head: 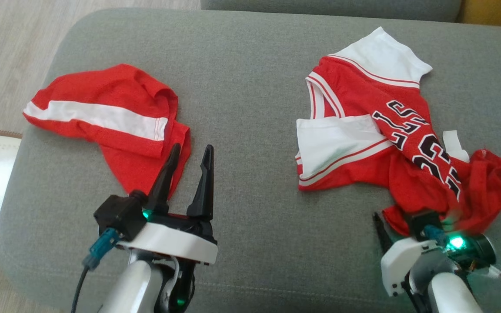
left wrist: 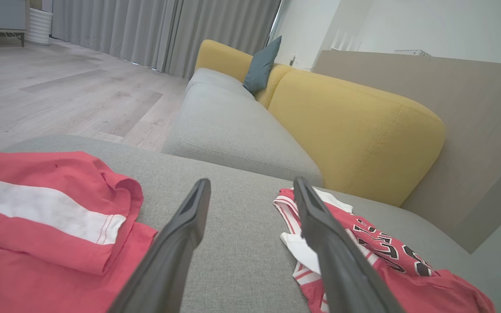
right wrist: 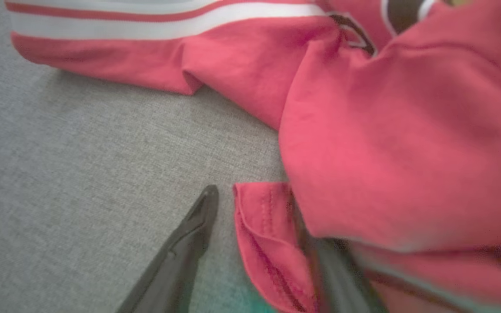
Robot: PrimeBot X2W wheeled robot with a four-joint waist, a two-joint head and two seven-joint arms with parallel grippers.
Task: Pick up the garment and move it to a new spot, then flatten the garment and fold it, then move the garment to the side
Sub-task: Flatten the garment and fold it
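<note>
Red garment [right wrist: 398,130], right gripper [right wrist: 259,213] spread astride it

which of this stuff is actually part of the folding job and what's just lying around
Part of the job:
- jersey, crumpled, not yet flattened
- right end effector, jaws apart astride the jersey's hem
- left end effector, open, holding nothing
- grey cushion, the work surface

Lying about:
- red shorts with a white stripe, loosely bunched up
- yellow backrest
- teal pillow
- curtains
</note>
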